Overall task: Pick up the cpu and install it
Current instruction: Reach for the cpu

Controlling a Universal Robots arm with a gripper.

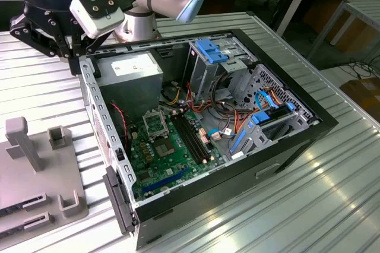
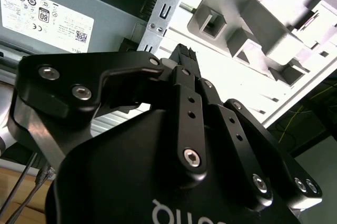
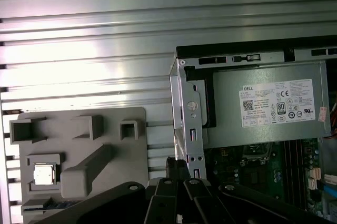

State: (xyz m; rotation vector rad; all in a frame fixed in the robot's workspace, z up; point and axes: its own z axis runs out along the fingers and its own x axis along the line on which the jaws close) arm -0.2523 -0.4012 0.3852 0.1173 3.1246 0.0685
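Hovering pincer sits well apart from the cpu.

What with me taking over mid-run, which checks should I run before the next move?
1. cpu located: ok, in a square recess of the grey fixture.
2. cpu uncovered: ok, its metal face shows.
3. End effector above cpu: not ok, it hangs by the computer case corner.
4. Case open: ok, green board exposed.
5. Socket ready to receive: cannot tell.
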